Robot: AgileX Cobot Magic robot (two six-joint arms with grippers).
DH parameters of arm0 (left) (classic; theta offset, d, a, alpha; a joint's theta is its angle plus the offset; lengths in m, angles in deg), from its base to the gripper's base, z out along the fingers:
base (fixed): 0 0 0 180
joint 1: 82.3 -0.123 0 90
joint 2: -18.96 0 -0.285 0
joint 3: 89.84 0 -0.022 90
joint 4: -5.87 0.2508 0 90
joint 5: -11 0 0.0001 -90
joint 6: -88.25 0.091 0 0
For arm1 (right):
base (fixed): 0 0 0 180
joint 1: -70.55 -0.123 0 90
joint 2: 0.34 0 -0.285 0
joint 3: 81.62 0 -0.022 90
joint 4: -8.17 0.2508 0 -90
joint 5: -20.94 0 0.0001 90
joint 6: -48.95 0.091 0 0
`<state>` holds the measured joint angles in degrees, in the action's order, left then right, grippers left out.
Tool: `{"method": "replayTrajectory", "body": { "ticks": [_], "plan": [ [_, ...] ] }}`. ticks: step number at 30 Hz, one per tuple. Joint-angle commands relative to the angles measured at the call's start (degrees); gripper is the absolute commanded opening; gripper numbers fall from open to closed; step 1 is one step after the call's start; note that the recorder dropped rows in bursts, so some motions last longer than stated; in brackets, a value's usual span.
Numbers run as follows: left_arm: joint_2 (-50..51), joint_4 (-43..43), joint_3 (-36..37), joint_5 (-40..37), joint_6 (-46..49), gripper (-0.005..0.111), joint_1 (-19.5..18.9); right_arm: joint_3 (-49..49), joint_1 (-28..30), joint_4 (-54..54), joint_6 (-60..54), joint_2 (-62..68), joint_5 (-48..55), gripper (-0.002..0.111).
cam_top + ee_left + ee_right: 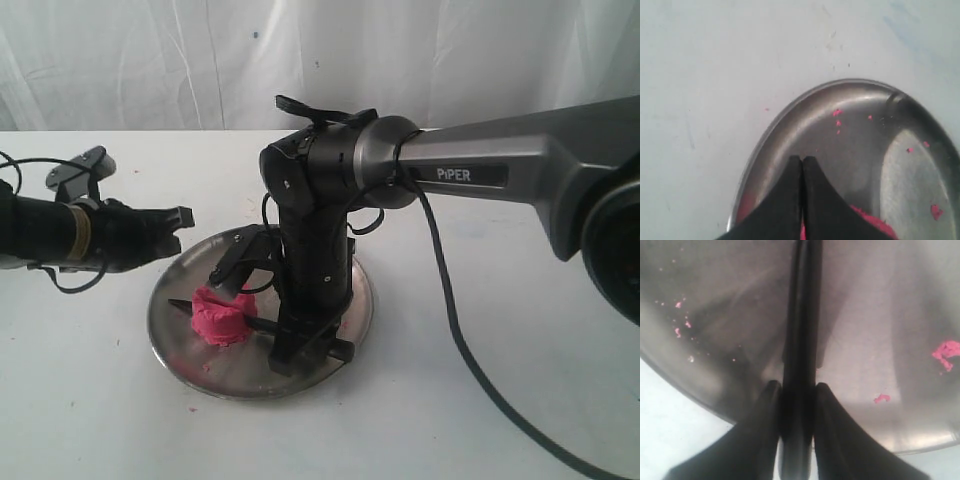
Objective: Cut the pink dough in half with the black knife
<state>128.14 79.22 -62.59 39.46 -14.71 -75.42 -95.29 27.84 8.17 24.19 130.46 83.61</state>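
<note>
The right gripper (pixel 797 390) stands over the plate's (pixel 232 382) near edge, its fingers closed on the handle of the black knife (pixel 801 315). That grip keeps the blade low and level for a cut. The pink dough (pixel 222 320) sits as one lump on the plate's left half, with the blade meeting its base; how deep it goes I cannot tell. Pink crumbs (pixel 837 113) dot the plate. The left gripper (pixel 182 217) hangs fully closed and empty above the plate's left rim, likely kept clear.
</note>
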Motion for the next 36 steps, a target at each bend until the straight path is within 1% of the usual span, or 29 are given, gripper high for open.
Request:
{"method": "replayTrajectory", "body": {
  "ticks": [1,5,11,17,21,24,29,31,33,36],
  "plan": [
    [-4.4,0.7,-0.6,0.5,0.2,0.000,-0.5,0.2,0.5,-1.2,1.4,0.4,0.4,0.000],
    [-5.5,1.1,-0.6,0.6,0.2,0.000,-0.5,0.2,1.6,-3.4,4.3,0.4,0.0,0.000],
    [-5.5,1.2,-0.6,0.6,0.2,0.000,-0.5,0.1,3.8,-3.9,5.5,0.4,-0.1,0.000],
    [-5.5,1.2,-0.6,0.6,0.2,0.000,-0.5,0.1,3.9,-3.4,5.5,0.4,0.0,0.000],
    [-5.5,1.2,-0.6,0.6,0.2,0.000,-0.5,0.1,2.6,0.0,3.8,0.4,3.5,0.000],
    [-5.5,1.2,-0.6,0.6,0.2,0.000,-0.5,0.1,-0.4,0.0,3.4,0.4,4.0,0.000],
    [-5.5,1.2,-0.6,0.6,0.2,0.000,-0.5,0.1,-1.9,0.3,3.6,0.3,6.1,0.000],
    [-5.5,1.2,-0.6,0.6,0.2,0.000,-0.5,0.1,-1.3,-0.4,4.5,-0.5,4.6,0.000],
    [-5.5,1.2,-0.6,1.4,0.2,0.000,-0.5,0.1,0.7,0.4,6.9,-2.0,2.0,0.000],
    [-6.0,1.2,-0.7,1.9,0.2,0.000,-0.5,0.3,3.4,2.9,7.4,-4.0,1.2,0.000]
  ]
}}
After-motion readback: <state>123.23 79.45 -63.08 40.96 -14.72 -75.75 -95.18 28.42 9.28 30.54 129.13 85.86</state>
